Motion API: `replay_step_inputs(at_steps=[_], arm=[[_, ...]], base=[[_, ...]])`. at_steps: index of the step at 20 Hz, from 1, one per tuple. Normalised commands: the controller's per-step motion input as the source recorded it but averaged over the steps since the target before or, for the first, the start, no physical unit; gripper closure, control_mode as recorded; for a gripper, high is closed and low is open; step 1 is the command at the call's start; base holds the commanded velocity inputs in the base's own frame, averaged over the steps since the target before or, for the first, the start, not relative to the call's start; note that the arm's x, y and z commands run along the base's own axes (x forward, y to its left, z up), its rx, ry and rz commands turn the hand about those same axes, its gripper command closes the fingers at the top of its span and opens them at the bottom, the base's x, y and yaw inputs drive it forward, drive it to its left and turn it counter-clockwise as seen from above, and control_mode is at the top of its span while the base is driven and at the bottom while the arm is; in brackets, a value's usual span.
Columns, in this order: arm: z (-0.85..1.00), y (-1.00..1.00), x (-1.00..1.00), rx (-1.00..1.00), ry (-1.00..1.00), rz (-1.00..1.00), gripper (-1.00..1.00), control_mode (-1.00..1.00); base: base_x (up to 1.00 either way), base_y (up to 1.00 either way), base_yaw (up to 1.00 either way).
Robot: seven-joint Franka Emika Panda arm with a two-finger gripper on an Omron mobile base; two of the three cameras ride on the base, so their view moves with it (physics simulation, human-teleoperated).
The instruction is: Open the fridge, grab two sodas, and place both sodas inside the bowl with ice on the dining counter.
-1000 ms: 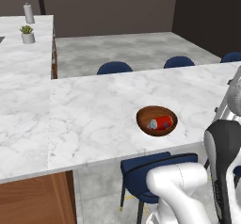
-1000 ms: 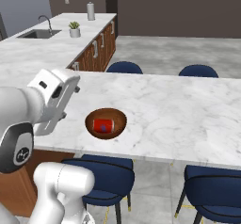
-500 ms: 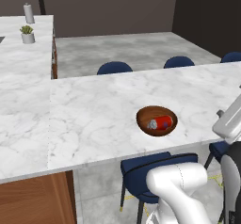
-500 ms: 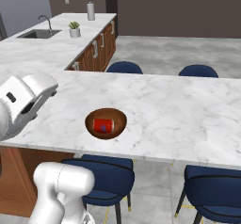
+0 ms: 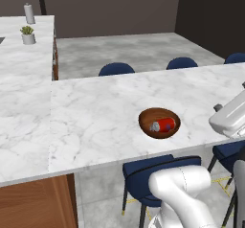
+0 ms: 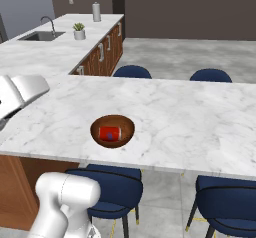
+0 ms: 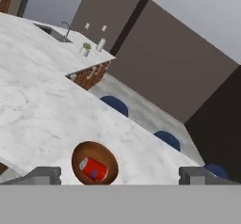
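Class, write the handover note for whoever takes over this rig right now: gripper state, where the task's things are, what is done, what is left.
Gripper: open, holding nothing, drawn back from the bowl.
Bowl: on the dining counter, near its front edge.
Soda: one red can lies on its side in the bowl.
Done: one soda delivered, as far as I can see.
Left: a second can; I cannot make one out in the bowl.

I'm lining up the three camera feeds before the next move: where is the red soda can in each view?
Left base view: soda can lying in the bowl, right of centre near the counter's front edge.
Right base view: the can in the bowl, left of centre.
Hand view: the can in the bowl, low and left of centre.
Shared landmark: the potted plant on the far counter.
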Motion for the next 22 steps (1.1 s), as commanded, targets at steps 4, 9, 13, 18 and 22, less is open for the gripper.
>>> replay_step_inputs(at_steps=[4,9,13,18,22], arm=[[0.06,0.22,-0.03,0.18,0.09,0.0,-1.0,-1.0],[0.0,0.14,-0.08,0.14,0.07,0.0,-1.0,-1.0],[-0.08,0.01,-0.2,0.11,0.03,0.0,-1.0,-1.0],[-0.22,0.0,-0.22,0.07,0.0,0.0,-1.0,-1.0],[-0.29,0.0,-0.11,0.02,0.0,0.0,-1.0,-1.0]], base=[[0.0,0.0,0.0],[0.0,0.0,0.0],[0.0,0.0,0.0],[0.0,0.0,0.0],[0.0,0.0,0.0]])
